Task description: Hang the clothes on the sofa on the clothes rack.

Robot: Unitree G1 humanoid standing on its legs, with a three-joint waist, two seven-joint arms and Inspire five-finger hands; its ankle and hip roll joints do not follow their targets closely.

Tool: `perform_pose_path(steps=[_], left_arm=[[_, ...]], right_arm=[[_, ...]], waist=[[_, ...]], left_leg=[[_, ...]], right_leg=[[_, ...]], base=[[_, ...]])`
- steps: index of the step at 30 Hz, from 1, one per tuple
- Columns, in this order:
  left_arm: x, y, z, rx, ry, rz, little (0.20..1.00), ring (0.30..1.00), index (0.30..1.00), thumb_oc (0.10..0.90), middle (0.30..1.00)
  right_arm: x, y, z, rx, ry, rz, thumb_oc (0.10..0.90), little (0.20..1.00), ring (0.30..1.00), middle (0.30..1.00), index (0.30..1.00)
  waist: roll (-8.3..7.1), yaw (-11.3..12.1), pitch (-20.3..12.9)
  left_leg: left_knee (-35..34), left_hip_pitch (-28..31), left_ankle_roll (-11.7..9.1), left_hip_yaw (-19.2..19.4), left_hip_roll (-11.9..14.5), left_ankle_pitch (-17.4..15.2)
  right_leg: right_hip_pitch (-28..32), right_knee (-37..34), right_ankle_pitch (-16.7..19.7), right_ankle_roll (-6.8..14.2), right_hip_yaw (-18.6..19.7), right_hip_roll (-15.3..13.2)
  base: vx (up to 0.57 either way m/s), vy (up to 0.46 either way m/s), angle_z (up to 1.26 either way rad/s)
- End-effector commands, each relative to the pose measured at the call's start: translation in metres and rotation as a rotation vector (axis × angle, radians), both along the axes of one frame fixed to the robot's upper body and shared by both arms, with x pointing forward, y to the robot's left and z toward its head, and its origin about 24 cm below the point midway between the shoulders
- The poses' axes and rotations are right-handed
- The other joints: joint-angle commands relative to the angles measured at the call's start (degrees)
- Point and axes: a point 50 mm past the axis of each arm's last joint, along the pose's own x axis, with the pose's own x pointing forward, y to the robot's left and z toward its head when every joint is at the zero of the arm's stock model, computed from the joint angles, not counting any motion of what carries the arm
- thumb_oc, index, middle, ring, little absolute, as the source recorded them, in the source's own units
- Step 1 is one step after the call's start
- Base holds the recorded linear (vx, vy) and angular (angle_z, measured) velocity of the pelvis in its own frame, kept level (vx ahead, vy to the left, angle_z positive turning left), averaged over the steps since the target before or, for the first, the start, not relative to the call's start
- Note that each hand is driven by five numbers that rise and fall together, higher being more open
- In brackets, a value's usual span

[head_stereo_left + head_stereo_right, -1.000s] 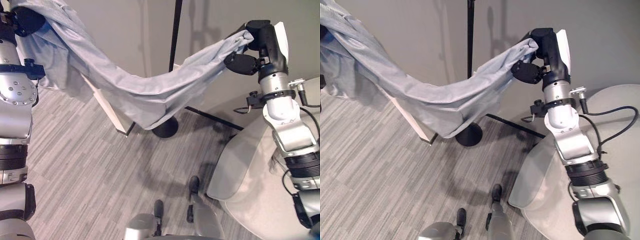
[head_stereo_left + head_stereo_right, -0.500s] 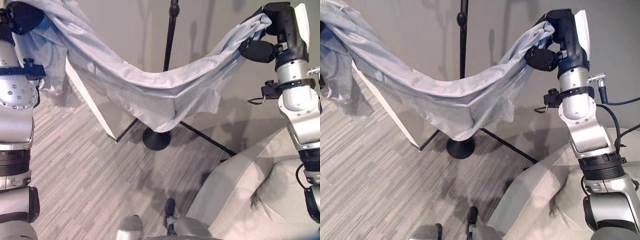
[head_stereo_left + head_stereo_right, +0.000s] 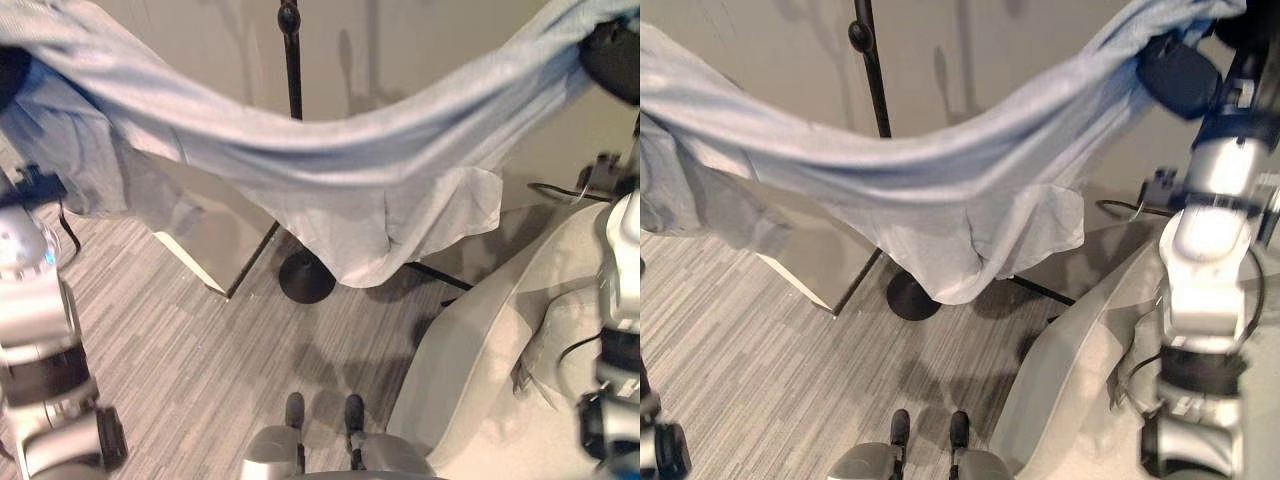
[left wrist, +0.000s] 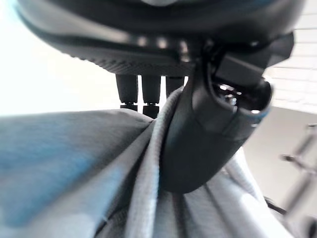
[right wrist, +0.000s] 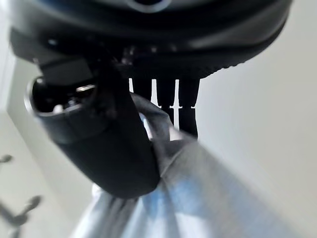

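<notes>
Left eye view has the sofa (image 3: 480, 350) bottom right, with the pale blue shirt (image 3: 330, 170) stretched in the air above the floor (image 3: 180, 360), sagging in front of the black clothes rack (image 3: 292, 80). Left hand (image 4: 208, 129) and right hand (image 5: 99, 144) each have thumb and fingers clamped on an end of it.

You've got no readable text, labels, numbers or signs anywhere: nothing legible on the shirt (image 3: 330, 190), the rack pole (image 3: 291, 60), the sofa (image 3: 480, 340) or the wall.
</notes>
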Motion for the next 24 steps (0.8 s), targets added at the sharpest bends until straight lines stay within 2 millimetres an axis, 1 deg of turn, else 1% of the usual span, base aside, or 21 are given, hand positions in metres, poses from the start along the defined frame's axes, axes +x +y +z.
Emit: perform_pose_path(steps=[1, 2, 3, 4, 5, 6, 7, 8, 9, 12, 13, 14, 15, 17, 19, 20, 21, 22, 23, 24], left_arm=[[-0.030, -0.013, 0.042, 0.124, -0.257, -0.001, 0.300, 0.300, 0.300, 0.400, 0.300], [-0.031, -0.012, 0.041, 0.120, -0.259, 0.001, 0.300, 0.300, 0.300, 0.400, 0.300], [-0.033, -0.005, 0.044, 0.110, -0.267, 0.023, 0.300, 0.300, 0.300, 0.400, 0.300], [-0.033, 0.000, 0.047, 0.096, -0.277, 0.033, 0.300, 0.300, 0.300, 0.400, 0.300], [-0.030, 0.015, 0.054, 0.075, -0.250, 0.080, 0.300, 0.300, 0.300, 0.400, 0.300], [-0.030, 0.016, 0.056, 0.072, -0.254, 0.081, 0.300, 0.300, 0.300, 0.400, 0.300], [-0.020, 0.017, 0.070, 0.103, -0.202, 0.075, 0.300, 0.300, 0.300, 0.400, 0.300], [-0.019, 0.017, 0.072, 0.101, -0.205, 0.073, 0.300, 0.300, 0.300, 0.400, 0.300], [-0.015, 0.017, 0.079, 0.115, -0.181, 0.075, 0.300, 0.300, 0.300, 0.400, 0.300], [0.000, 0.003, 0.101, 0.183, -0.128, 0.061, 0.300, 0.300, 0.300, 0.400, 0.300], [0.011, -0.006, 0.112, 0.212, -0.089, 0.054, 0.300, 0.300, 0.300, 0.400, 0.300], [0.012, -0.007, 0.115, 0.213, -0.092, 0.052, 0.300, 0.300, 0.300, 0.400, 0.300], [0.016, -0.011, 0.120, 0.227, -0.076, 0.056, 0.300, 0.300, 0.300, 0.400, 0.300], [0.027, -0.024, 0.142, 0.256, -0.051, 0.068, 0.300, 0.300, 0.300, 0.400, 0.300], [0.032, -0.039, 0.164, 0.295, -0.037, 0.094, 0.300, 0.300, 0.300, 0.400, 0.300], [0.037, -0.047, 0.169, 0.319, -0.019, 0.092, 0.300, 0.300, 0.300, 0.400, 0.300], [0.036, -0.049, 0.172, 0.321, -0.025, 0.092, 0.300, 0.300, 0.300, 0.400, 0.300], [0.040, -0.062, 0.184, 0.336, -0.017, 0.083, 0.300, 0.300, 0.300, 0.400, 0.300], [0.048, -0.069, 0.189, 0.357, 0.039, 0.113, 0.300, 0.300, 0.300, 0.400, 0.300], [0.047, -0.069, 0.191, 0.359, 0.035, 0.113, 0.300, 0.300, 0.300, 0.400, 0.300]], right_arm=[[-0.024, 0.006, 0.041, -0.060, -0.215, -0.008, 0.400, 0.300, 0.300, 0.300, 0.300], [-0.023, 0.007, 0.042, -0.063, -0.216, -0.005, 0.400, 0.300, 0.300, 0.300, 0.300], [-0.023, 0.001, 0.049, -0.073, -0.208, -0.040, 0.400, 0.300, 0.300, 0.300, 0.300], [-0.019, 0.003, 0.056, -0.091, -0.202, -0.039, 0.400, 0.300, 0.300, 0.300, 0.300], [-0.012, -0.001, 0.063, -0.096, -0.157, -0.057, 0.400, 0.300, 0.300, 0.300, 0.300], [-0.011, 0.000, 0.065, -0.097, -0.160, -0.055, 0.400, 0.300, 0.300, 0.300, 0.300], [0.001, 0.000, 0.073, -0.129, -0.095, -0.084, 0.400, 0.300, 0.300, 0.300, 0.300], [0.001, 0.000, 0.076, -0.129, -0.098, -0.084, 0.400, 0.300, 0.300, 0.300, 0.300], [0.006, 0.004, 0.081, -0.151, -0.081, -0.090, 0.400, 0.300, 0.300, 0.300, 0.300], [0.019, 0.014, 0.092, -0.186, -0.033, -0.091, 0.400, 0.300, 0.300, 0.300, 0.300], [0.029, 0.022, 0.097, -0.200, -0.003, -0.093, 0.400, 0.300, 0.300, 0.300, 0.300], [0.028, 0.021, 0.098, -0.198, -0.006, -0.095, 0.400, 0.300, 0.300, 0.300, 0.300], [0.032, 0.025, 0.101, -0.213, 0.011, -0.103, 0.400, 0.300, 0.300, 0.300, 0.300], [0.037, 0.032, 0.114, -0.224, 0.022, -0.124, 0.400, 0.300, 0.300, 0.300, 0.300], [0.039, 0.041, 0.127, -0.261, 0.029, -0.150, 0.400, 0.300, 0.300, 0.300, 0.300], [0.040, 0.044, 0.131, -0.277, 0.037, -0.174, 0.400, 0.300, 0.300, 0.300, 0.300], [0.039, 0.043, 0.134, -0.274, 0.032, -0.175, 0.400, 0.300, 0.300, 0.300, 0.300], [0.038, 0.044, 0.144, -0.274, 0.033, -0.206, 0.400, 0.300, 0.300, 0.300, 0.300], [0.038, 0.043, 0.151, -0.254, 0.035, -0.240, 0.400, 0.300, 0.300, 0.300, 0.300], [0.037, 0.043, 0.153, -0.252, 0.032, -0.240, 0.400, 0.300, 0.300, 0.300, 0.300]], waist=[[-0.93, 0.66, -12.41], [-0.75, 0.53, -12.39], [-1.22, 0.84, -12.83], [-1.02, 0.73, -12.85], [-1.28, 1.07, -13.32], [-1.19, 0.99, -13.21], [-1.44, 1.02, -13.43], [-1.40, 1.07, -13.30], [-1.57, 1.21, -13.23], [-1.43, 1.25, -12.94], [-1.28, 1.13, -12.53], [-1.33, 1.23, -12.44], [-1.35, 1.11, -12.32], [-1.29, 1.33, -11.58], [-1.58, 1.42, -10.56], [-1.70, 1.27, -10.26], [-1.81, 1.32, -10.04], [-2.16, 1.10, -9.14], [-2.10, 0.86, -8.66], [-2.19, 0.85, -8.53]], left_leg=[[-0.99, 3.28, -1.47, -0.83, 1.75, -4.89], [-0.99, 3.26, -1.47, -0.82, 1.76, -4.91], [-0.99, 3.31, -1.54, -0.69, 1.83, -4.95], [-0.99, 3.22, -1.54, -0.59, 1.83, -4.95], [-0.99, 3.24, -1.55, -0.46, 2.01, -4.91], [-0.99, 3.21, -1.55, -0.43, 2.01, -4.93], [-0.99, 3.30, -1.53, -0.27, 2.11, -4.97], [-0.99, 3.25, -1.54, -0.28, 2.10, -4.97], [-0.99, 3.25, -1.52, -0.21, 2.12, -4.97], [-0.99, 3.48, -1.49, -0.21, 2.24, -5.38], [-0.99, 3.41, -1.44, -0.22, 2.21, -5.16], [-0.99, 3.51, -1.45, -0.24, 2.25, -5.45], [-0.99, 3.38, -1.45, -0.27, 2.24, -5.18], [-0.99, 3.27, -1.47, -0.24, 2.26, -5.46], [-0.99, 2.96, -1.48, -0.25, 2.32, -5.48], [-0.99, 2.72, -1.44, -0.26, 2.27, -5.20], [-0.99, 2.80, -1.45, -0.26, 2.31, -5.49], [-0.99, 2.62, -1.43, -0.27, 2.30, -5.59], [-0.99, 2.14, -1.38, -0.41, 2.21, -5.61], [-0.99, 2.07, -1.38, -0.42, 2.21, -5.61]], right_leg=[[2.14, 0.43, -3.84, 3.43, -4.89, -6.61], [2.12, 0.43, -3.85, 3.43, -4.88, -6.60], [2.26, 0.43, -3.95, 3.53, -5.08, -6.58], [2.19, 0.43, -4.02, 3.59, -5.00, -6.59], [2.44, 0.43, -4.10, 3.72, -5.18, -6.45], [2.40, 0.43, -4.11, 3.73, -5.16, -6.46], [2.59, 0.43, -4.01, 3.83, -5.18, -6.34], [2.55, 0.43, -4.02, 3.83, -5.20, -6.35], [2.61, 0.43, -3.96, 3.85, -5.25, -6.34], [2.88, 0.43, -4.19, 3.85, -5.11, -6.21], [2.78, 0.43, -3.94, 3.77, -4.94, -6.20], [2.88, 0.43, -4.21, 3.80, -4.97, -6.16], [2.79, 0.43, -3.94, 3.73, -4.83, -6.17], [2.75, 0.43, -4.22, 3.71, -4.80, -6.03], [2.53, 0.43, -4.28, 3.67, -4.63, -5.93], [2.37, 0.43, -4.04, 3.63, -4.51, -5.88], [2.45, 0.43, -4.29, 3.66, -4.52, -5.85], [2.36, 0.43, -4.31, 3.66, -4.28, -5.79], [2.02, 0.43, -4.52, 3.57, -4.05, -5.69], [1.96, 0.43, -4.51, 3.57, -4.06, -5.69]], base=[[0.05, -0.001, 0.05], [0.08, 0.002, 0.04], [0.04, 0.006, 0.01], [0.09, -0.002, 0.02], [0.06, -0.005, 0.01], [0.10, -0.026, -0.02], [0.05, -0.018, -0.02], [0.07, -0.024, 0.04], [0.03, -0.014, 0.08], [0.06, -0.019, 0.07], [0.05, -0.014, 0.04], [0.03, -0.014, 0.01], [0.05, -0.010, 0.00], [0.05, -0.016, 0.00], [0.00, 0.000, 0.00], [0.00, 0.000, 0.00], [0.03, 0.004, 0.00], [0.07, 0.017, 0.03], [0.06, 0.017, 0.02], [0.07, 0.024, 0.00]])
